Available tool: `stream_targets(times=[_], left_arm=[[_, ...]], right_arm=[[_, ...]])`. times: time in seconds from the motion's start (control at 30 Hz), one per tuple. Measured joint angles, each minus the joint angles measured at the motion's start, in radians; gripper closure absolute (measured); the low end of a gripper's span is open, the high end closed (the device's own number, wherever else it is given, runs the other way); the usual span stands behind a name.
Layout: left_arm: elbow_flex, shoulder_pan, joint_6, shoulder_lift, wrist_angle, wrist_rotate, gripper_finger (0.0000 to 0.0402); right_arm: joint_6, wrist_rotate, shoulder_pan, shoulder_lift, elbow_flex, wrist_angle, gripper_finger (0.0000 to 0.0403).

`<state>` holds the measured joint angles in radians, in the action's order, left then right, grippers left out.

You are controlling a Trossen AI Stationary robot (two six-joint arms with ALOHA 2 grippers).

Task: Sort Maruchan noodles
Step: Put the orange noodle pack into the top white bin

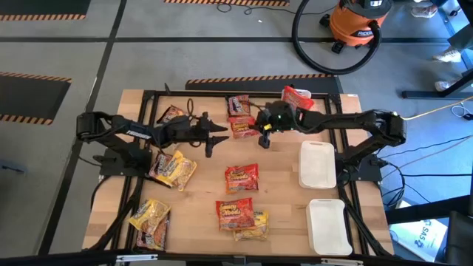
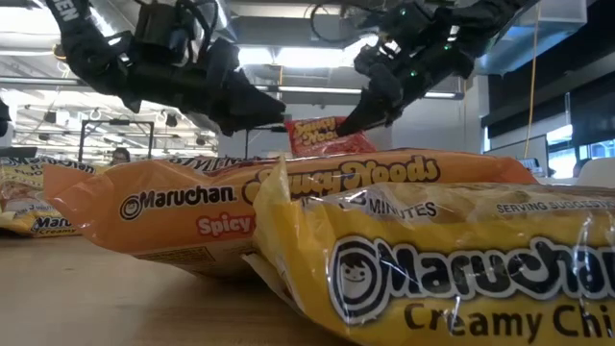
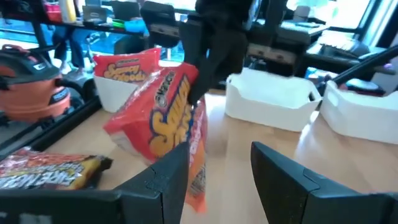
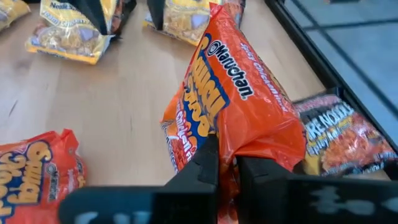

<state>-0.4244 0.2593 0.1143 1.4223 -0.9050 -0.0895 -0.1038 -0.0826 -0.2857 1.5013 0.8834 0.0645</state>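
My right gripper (image 4: pixel 227 168) is shut on a red Maruchan noodle packet (image 4: pixel 236 93) over the far middle of the table (image 1: pixel 207 199). The same packet (image 3: pixel 161 112) hangs in front of my left gripper (image 3: pixel 221 180), which stands open and level just left of it with nothing between its fingers. Other noodle packets lie flat on the table: dark brown ones (image 1: pixel 238 103) at the back, yellow ones (image 1: pixel 174 168) at the left, red ones (image 1: pixel 242 177) in the middle. Another red packet (image 1: pixel 298 96) stands in a white tray at the far right. My right gripper pinches the packet's crimped end (image 4: pixel 239 149) between its two fingers. The fingers slant down from the table's right side. The packet hangs tilted below them (image 3: pixel 186 93), seemingly clear of the table.
Two white foam trays (image 1: pixel 318 162) (image 1: pixel 329 225) lie on the table's right part. A black frame (image 1: pixel 148 96) runs round the table's edges. A red and a yellow packet (image 2: pixel 288 202) lie close to the low camera at the near edge.
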Motion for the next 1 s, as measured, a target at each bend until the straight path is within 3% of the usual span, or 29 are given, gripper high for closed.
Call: stream_targets(times=[0.27,0.47,0.73,1.0], left_arm=[[-0.001,-0.010,0.042,0.001,-0.023,-0.009,0.0230],[-0.001,0.000,0.065,0.001,0.011,-0.060,0.0177],[-0.001,-0.003,0.067,0.002,0.014,-0.057,0.0101],[-0.011,-0.048,0.063,0.002,0.005,-0.049,0.0095]], right_arm=[[0.002,0.136,0.117,-0.006,-0.040,0.059,0.0400],[-0.004,0.224,0.170,-0.055,-0.048,0.056,0.0398],[-0.010,0.249,0.231,-0.109,-0.048,0.091,0.0397],[-0.034,0.248,0.249,-0.067,-0.047,0.232,0.0396]])
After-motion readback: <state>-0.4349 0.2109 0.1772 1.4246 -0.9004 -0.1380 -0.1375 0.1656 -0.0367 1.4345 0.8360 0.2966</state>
